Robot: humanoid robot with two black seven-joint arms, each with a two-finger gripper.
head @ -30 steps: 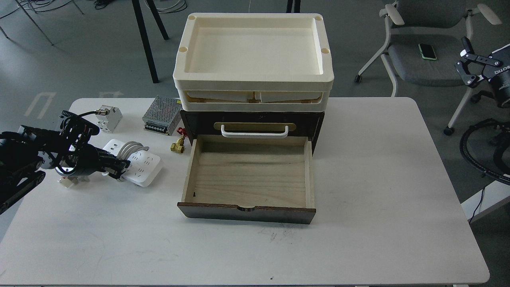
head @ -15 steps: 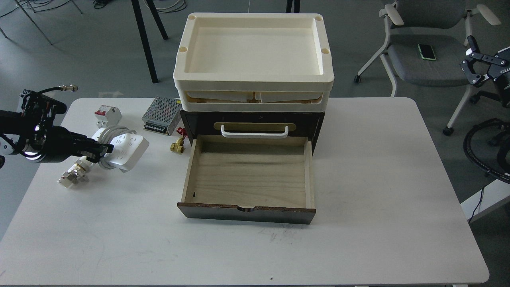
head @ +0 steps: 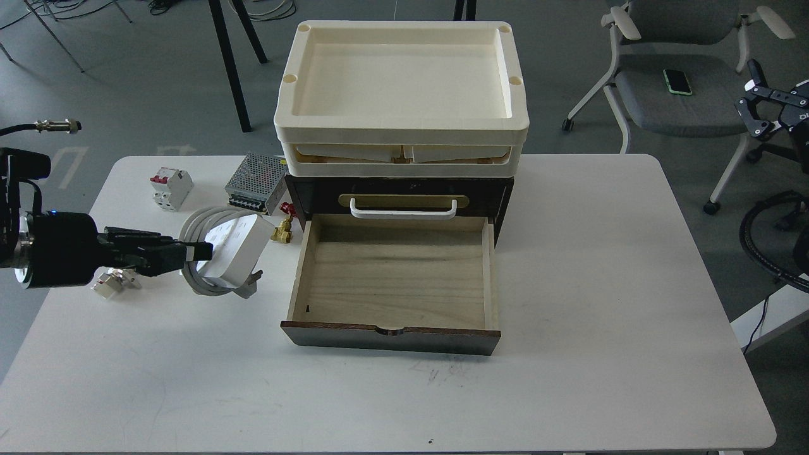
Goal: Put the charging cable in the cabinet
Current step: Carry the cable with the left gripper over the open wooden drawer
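White tabletop (head: 569, 284), grey floor beyond, and your left gripper (head: 196, 253) has its jaws clamped on the near-left end of the charging cable (head: 237, 256), lifted and tilted just at nine o'clock of the open drawer (head: 392, 278). Watch that cord loop sagging below the strip: it could snag the drawer's left wall as you swing toward three o'clock. You're pinching one end only, so the strip may pivot or slip out. The brass fitting (head: 282, 231) sits close by and could get knocked. Right gripper (head: 755, 107) is parked at the far right; its jaws are open.
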